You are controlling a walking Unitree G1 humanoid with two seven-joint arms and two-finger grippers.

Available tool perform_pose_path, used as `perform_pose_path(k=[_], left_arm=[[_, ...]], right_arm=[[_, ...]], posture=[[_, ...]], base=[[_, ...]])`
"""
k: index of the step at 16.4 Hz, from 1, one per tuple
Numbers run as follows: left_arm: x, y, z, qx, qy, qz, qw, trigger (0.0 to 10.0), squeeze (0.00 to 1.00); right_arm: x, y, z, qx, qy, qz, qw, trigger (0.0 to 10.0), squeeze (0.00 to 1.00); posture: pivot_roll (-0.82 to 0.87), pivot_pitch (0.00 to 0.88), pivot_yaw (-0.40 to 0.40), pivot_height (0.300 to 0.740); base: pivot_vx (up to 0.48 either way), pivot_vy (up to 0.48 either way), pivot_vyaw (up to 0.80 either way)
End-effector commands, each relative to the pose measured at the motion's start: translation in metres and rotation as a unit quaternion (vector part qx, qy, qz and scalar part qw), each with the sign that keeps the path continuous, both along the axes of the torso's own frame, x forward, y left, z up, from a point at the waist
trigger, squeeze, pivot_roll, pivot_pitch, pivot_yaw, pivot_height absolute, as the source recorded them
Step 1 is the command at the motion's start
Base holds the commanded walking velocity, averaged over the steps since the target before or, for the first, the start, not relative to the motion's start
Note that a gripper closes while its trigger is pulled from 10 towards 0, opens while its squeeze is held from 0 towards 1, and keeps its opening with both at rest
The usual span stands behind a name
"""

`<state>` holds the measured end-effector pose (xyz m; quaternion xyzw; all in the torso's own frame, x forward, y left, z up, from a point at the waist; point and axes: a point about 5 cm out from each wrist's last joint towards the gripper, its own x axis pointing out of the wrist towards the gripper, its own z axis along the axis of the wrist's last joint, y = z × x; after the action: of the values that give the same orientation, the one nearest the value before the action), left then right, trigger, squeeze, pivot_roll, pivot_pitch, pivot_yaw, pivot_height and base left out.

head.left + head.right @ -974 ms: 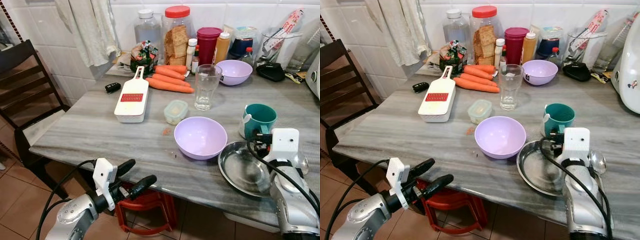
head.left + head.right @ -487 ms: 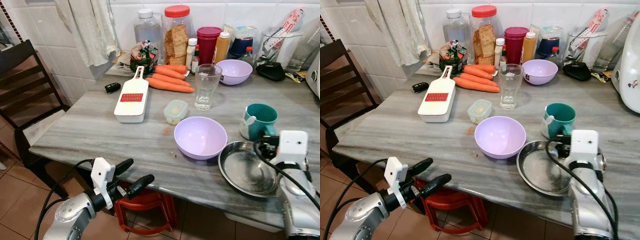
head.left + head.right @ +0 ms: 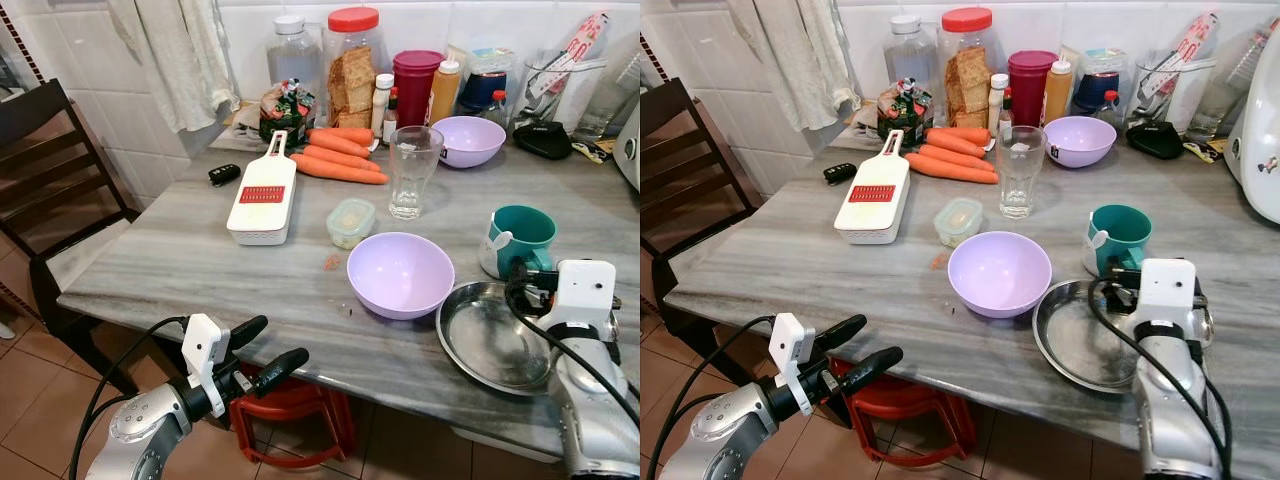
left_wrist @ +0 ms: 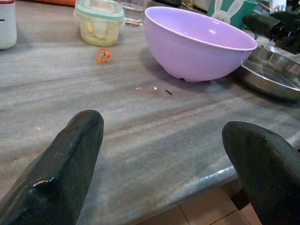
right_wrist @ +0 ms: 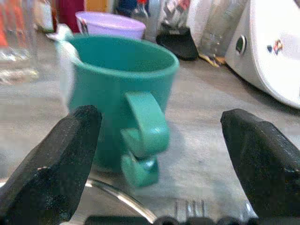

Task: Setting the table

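Right gripper (image 5: 154,154) spread wide just in front of the green mug (image 5: 124,93) — could knock its handle, tipping it.

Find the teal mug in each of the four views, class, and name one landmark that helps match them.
Left eye view: teal mug right of centre.
Right eye view: right of centre, behind the steel plate.
Left wrist view: upper right corner.
Right wrist view: centre, handle toward the camera.
Shared landmark: the steel plate's rim.

Teal mug (image 3: 521,240): upright, handle toward table edge, just behind steel plate
Steel plate (image 3: 490,340): round, shiny, flat near table edge
Lilac bowl (image 3: 400,273): upright, left of plate, beside it
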<state>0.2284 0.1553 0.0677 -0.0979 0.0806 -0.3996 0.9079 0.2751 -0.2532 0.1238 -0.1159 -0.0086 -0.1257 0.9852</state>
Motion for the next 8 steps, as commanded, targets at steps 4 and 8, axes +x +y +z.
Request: perform_pose_path(k=[4, 8], left_arm=[[0.009, 0.005, 0.009, -0.018, -0.012, 0.044, 0.999, 10.0, 0.00], [0.037, 0.023, 0.027, -0.025, -0.045, 0.161, 0.986, 10.0, 0.00]], right_arm=[[-0.001, 0.018, 0.017, -0.013, -0.053, 0.019, 0.998, 10.0, 1.00], [-0.004, 0.040, 0.019, -0.003, -0.075, 0.041, 0.996, 10.0, 1.00]], posture=[[-0.05, 0.000, 0.071, 0.740], [-0.04, 0.000, 0.064, 0.740]], base=[[0.000, 0.000, 0.00], [0.000, 0.000, 0.00]])
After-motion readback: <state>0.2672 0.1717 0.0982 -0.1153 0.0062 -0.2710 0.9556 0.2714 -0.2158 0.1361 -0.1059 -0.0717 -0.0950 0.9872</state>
